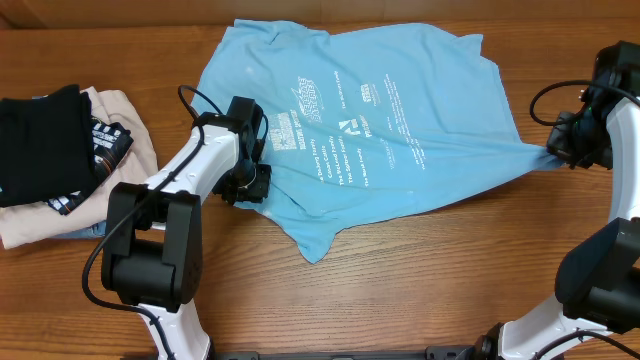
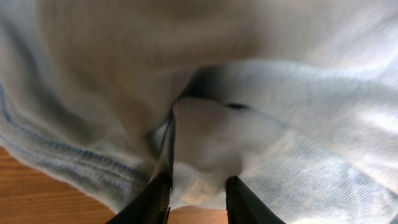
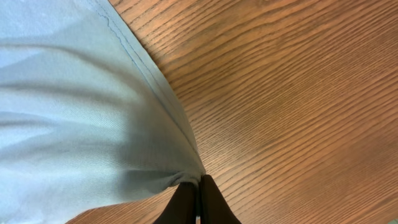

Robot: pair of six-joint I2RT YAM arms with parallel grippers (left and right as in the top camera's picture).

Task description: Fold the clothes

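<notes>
Sky-blue T-shirt is lying spread on a wooden table. Right gripper is clamping its hem corner, stretching it taut for folding. Left gripper is straddling a fabric fold, but I cannot tell whether it is gripping.

We see a light blue T-shirt spread on the wooden counter, its white printed lettering facing up. The cloth is wrinkled. Its left edge is bunched, its right corner is drawn out into a taut point, and its lower edge tapers to a tip.
</notes>
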